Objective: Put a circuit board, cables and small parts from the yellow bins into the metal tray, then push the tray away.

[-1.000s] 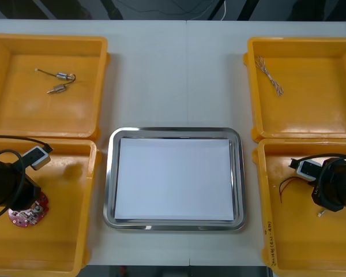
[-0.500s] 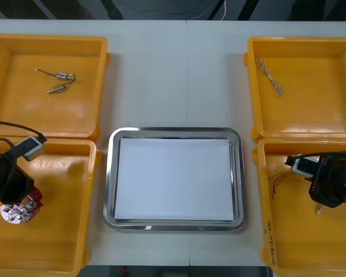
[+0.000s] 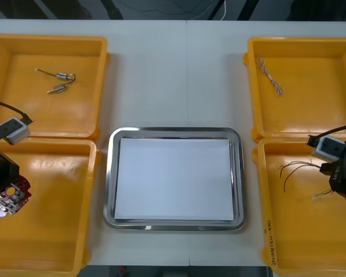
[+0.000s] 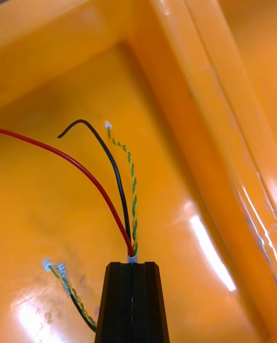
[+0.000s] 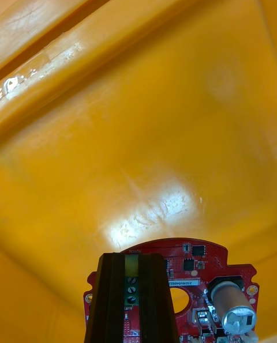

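Left wrist, left gripper [image 5: 131, 265]: jaws clamped on the board's edge, right at a green terminal block [image 5: 131, 279].
Left wrist, board [image 5: 190, 269]: red, round, component side up, with a silver cylinder [image 5: 231, 305] just beside the fingers.
Left wrist, near-left bin [image 5: 133, 147]: its glossy floor and wall lie beyond the board. The board is clear of the floor.
Right wrist, right gripper [image 4: 131, 271]: jaws closed tight on a bundle of cables.
Right wrist, cables [image 4: 134, 204]: one red, one black and one green-yellow twisted, fanning out from the fingertips over the near-right bin [image 4: 173, 60].
Right wrist, second cable [image 4: 66, 285]: twisted, white plug at its end, beside the fingers. Can't tell whether it belongs to the bundle.
Front, tray [image 3: 108, 173]: mid-table between the bins, white inside.
Front, left arm: at the left edge over the near-left bin, with the board at the bin's outer side.
Front, right arm: at the right edge over the near-right bin, with the cables trailing toward the tray side.
Front, far-left bin [image 3: 98, 86]: two small metal parts [image 3: 57, 82] close together on its floor.
Front, far-right bin [image 3: 251, 86]: one thin cable [image 3: 270, 76] on its floor.
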`<state>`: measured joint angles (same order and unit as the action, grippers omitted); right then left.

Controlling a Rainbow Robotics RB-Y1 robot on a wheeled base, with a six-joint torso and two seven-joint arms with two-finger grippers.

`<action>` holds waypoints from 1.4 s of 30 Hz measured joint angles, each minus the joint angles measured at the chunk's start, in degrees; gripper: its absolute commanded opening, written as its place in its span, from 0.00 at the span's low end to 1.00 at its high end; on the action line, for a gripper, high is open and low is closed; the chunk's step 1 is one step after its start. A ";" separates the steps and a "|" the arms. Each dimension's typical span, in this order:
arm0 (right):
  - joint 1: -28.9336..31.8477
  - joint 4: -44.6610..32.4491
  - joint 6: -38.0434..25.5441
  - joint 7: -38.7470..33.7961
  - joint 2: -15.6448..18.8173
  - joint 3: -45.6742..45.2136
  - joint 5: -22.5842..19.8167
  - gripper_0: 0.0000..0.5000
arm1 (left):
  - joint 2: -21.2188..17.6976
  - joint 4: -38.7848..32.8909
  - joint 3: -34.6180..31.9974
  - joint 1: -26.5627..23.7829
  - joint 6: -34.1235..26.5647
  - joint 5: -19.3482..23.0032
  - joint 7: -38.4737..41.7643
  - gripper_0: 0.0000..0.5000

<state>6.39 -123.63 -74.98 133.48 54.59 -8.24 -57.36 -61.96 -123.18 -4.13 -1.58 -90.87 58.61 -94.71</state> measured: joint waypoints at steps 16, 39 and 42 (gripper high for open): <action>0.05 -6.15 -18.10 -2.84 0.97 -16.56 -11.32 0.00 | 1.84 -5.22 -5.04 -0.25 -6.27 3.03 0.04 0.00; -18.03 -13.77 -21.92 -13.73 6.04 -1.27 -13.93 0.00 | 4.39 -9.38 13.57 -20.89 -8.06 4.11 15.25 0.00; -21.32 -14.93 -21.93 -16.12 6.05 2.58 -14.02 0.00 | 5.22 -9.36 16.31 -23.84 -8.06 4.04 15.26 0.00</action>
<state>-14.93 -138.56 -96.91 117.36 60.64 -5.66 -71.37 -56.74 -132.54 12.19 -25.41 -98.93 62.65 -79.45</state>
